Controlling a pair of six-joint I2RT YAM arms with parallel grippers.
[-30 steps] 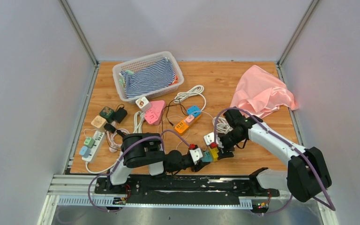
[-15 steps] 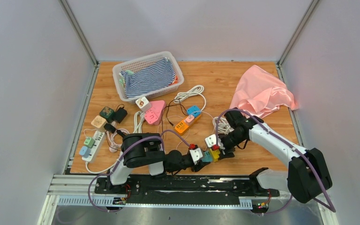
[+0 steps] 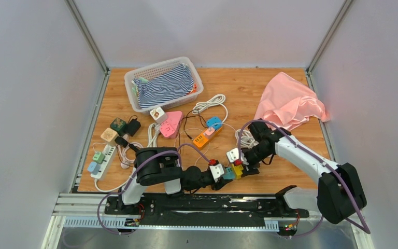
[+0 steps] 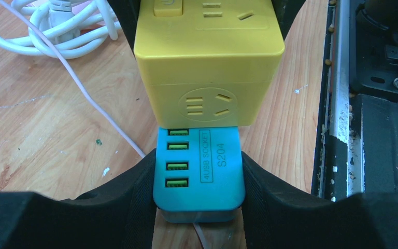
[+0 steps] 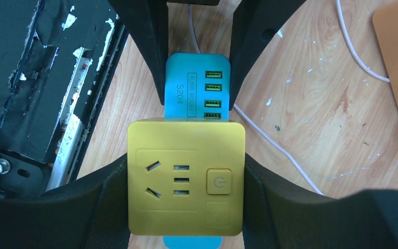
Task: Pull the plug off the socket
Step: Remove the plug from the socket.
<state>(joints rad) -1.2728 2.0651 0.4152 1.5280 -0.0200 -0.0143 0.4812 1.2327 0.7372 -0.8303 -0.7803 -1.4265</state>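
A yellow cube plug sits joined to the end of a blue four-USB socket block just above the table's near edge. My left gripper is shut on the blue socket's sides, and both of its fingers show at the top of the right wrist view. From the other side, my right gripper is shut on the yellow plug. In the top view the yellow plug and blue socket lie between the left gripper and right gripper. No gap shows between plug and socket.
Farther back are a white cube adapter, an orange strip, a pink socket, a coiled white cable, a basket, a pink cloth and a white power strip.
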